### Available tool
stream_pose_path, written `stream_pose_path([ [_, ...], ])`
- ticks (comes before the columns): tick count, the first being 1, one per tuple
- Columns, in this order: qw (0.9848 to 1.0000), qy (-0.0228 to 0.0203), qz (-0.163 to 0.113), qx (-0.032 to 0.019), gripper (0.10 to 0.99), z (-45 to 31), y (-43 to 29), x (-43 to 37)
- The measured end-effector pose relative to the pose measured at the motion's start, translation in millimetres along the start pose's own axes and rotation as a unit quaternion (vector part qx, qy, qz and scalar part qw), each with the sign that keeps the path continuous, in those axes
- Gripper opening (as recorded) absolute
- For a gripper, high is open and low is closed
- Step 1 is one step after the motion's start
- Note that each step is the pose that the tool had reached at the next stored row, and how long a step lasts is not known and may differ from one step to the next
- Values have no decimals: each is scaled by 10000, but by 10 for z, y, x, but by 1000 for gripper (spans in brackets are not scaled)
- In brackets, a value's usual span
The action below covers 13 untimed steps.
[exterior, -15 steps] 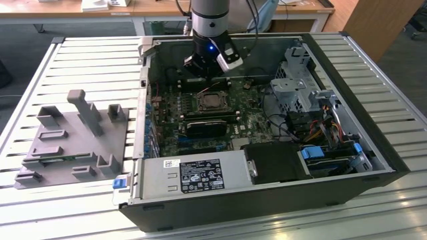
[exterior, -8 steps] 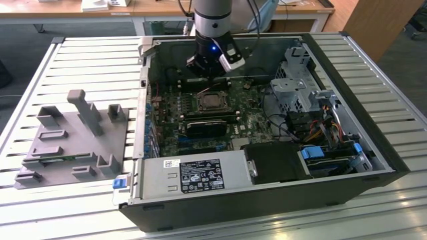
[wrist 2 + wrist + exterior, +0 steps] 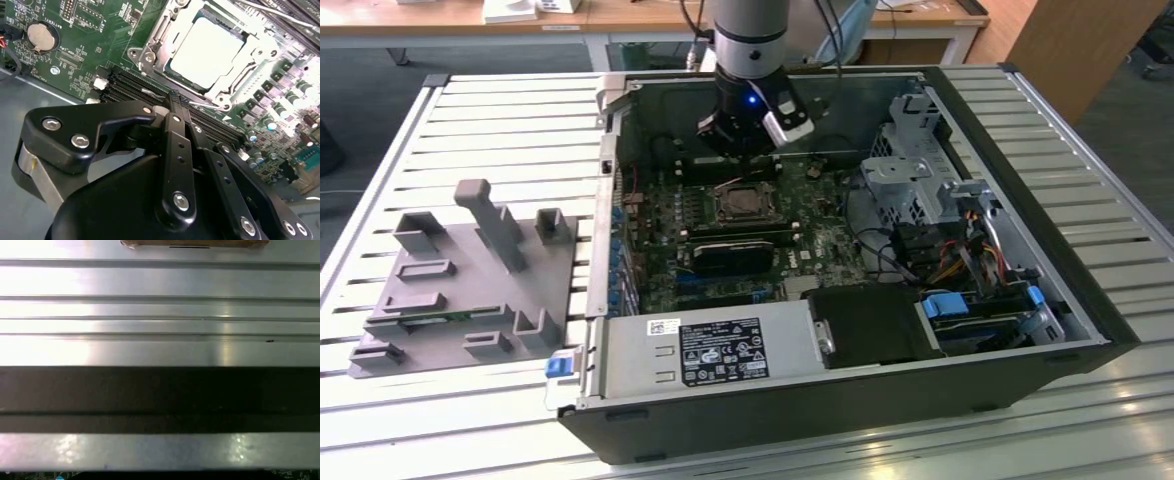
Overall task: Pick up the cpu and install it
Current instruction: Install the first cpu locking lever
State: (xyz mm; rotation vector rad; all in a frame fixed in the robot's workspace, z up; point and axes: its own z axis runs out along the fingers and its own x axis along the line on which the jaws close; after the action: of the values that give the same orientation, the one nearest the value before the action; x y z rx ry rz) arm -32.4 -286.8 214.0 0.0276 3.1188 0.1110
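Observation:
The cpu [image 3: 205, 50] is a shiny silver square lying flat inside the metal socket frame [image 3: 150, 47] on the green motherboard. In the exterior view the socket [image 3: 744, 203] sits mid-board inside the open computer case. My gripper [image 3: 744, 160] hangs just behind the socket, a little above the board. In the second wrist view the black gripper [image 3: 170, 100] has its linkages drawn together to one tip, which ends beside the socket over the memory slots. The socket's thin metal lever shows at the fingertips.
A grey plastic fixture tray [image 3: 467, 280] stands on the slatted table at the exterior view's left. Inside the case are a black block [image 3: 727, 255] in front of the socket, the power supply [image 3: 707, 350], a drive cage [image 3: 921, 160] and cables [image 3: 961, 250]. The first wrist view shows table slats [image 3: 160, 315].

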Motion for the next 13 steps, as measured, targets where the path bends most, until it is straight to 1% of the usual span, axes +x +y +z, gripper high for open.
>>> stream_pose_path([
  [13,10000,0,1,11,106,114,16,-67],
])
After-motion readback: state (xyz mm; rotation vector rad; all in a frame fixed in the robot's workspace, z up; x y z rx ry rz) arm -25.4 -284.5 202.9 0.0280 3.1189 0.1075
